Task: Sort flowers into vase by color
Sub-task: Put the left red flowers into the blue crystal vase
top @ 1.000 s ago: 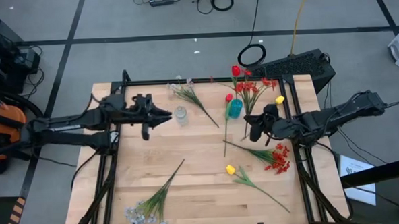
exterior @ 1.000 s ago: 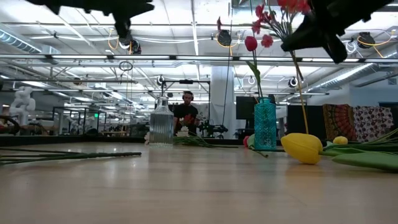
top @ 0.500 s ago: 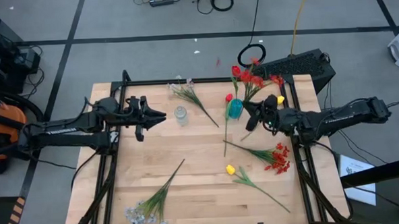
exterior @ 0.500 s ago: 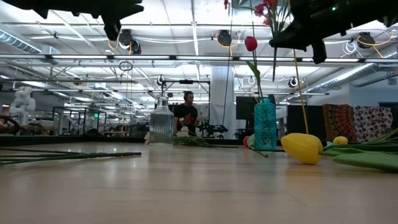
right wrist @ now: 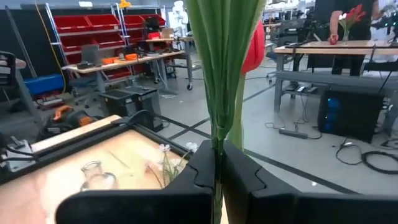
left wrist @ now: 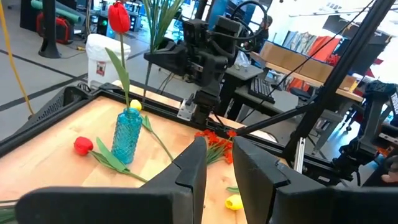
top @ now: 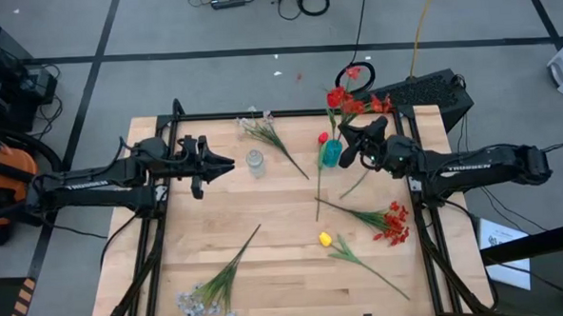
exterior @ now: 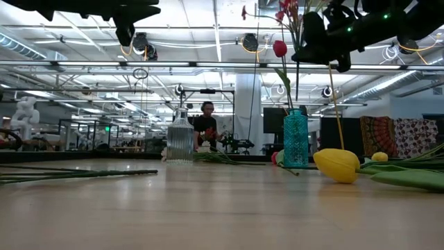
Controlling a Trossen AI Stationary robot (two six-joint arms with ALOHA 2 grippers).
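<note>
One red tulip [top: 323, 138] in teal vase [top: 332, 154], clear vase [top: 254, 162] empty, right tool [top: 355, 151] clamped on red spray [top: 353, 101]

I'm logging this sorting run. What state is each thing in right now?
Right gripper: shut on red spray, raised beside blue vase.
Left gripper: idle near clear vase.
Blue vase: upright, holding red tulip.
Clear vase: upright, empty.
Yellow tulip: lying on table.
</note>
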